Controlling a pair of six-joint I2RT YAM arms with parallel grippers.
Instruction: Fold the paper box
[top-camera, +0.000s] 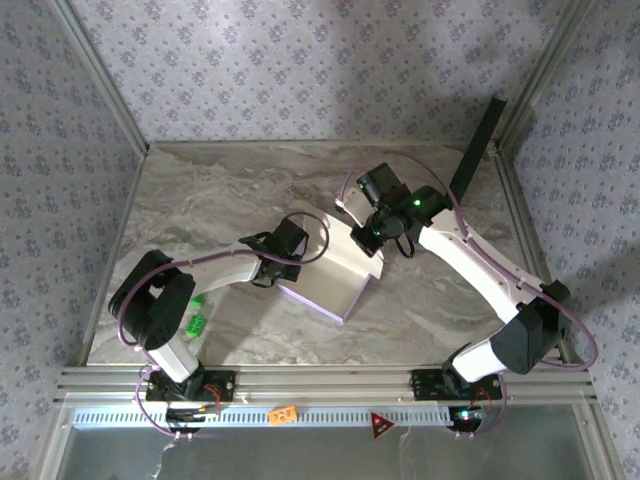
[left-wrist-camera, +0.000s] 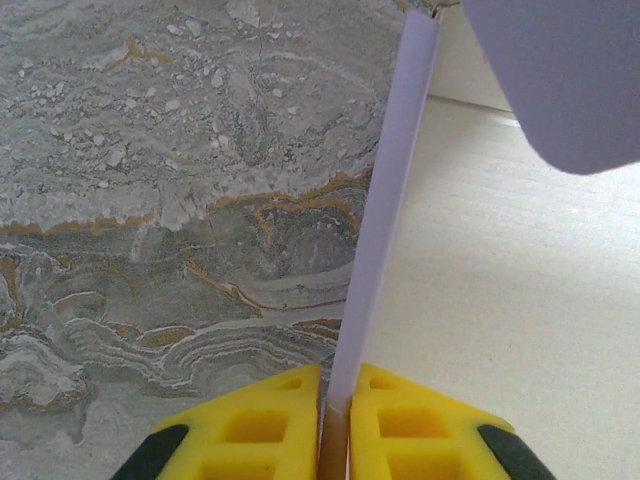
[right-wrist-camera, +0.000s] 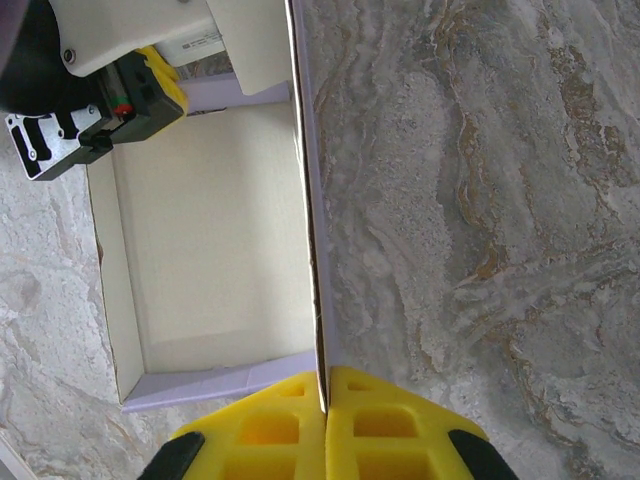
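The paper box (top-camera: 335, 275) sits half-formed, its walls standing around a beige floor and lavender outside, on the marbled bench (top-camera: 230, 200), well apart from the long black panel (top-camera: 478, 150), on the panel's near-left side. On the side of the box away from the panel, the left end effector (top-camera: 296, 260) is closed on an upright wall; the left wrist view shows the yellow fingers of this end effector (left-wrist-camera: 335, 405) pinched together with the thin lavender edge of the box (left-wrist-camera: 385, 230) rising straight out from between them. On the panel-facing side, the right end effector (top-camera: 368, 240) grips the tall raised lid flap in the same way, and in its wrist view the end effector (right-wrist-camera: 325, 392) has its fingers shut on the flap's edge, with the open interior of the box (right-wrist-camera: 210, 250) lying to one side. The sheet looks light and thin, stiff only along its creases, so it will likely bow or crease if squeezed mid-panel or pulled unevenly. The best holds are probably near wall or flap edges close to fold lines, as both are now, with gentle, matched motion.
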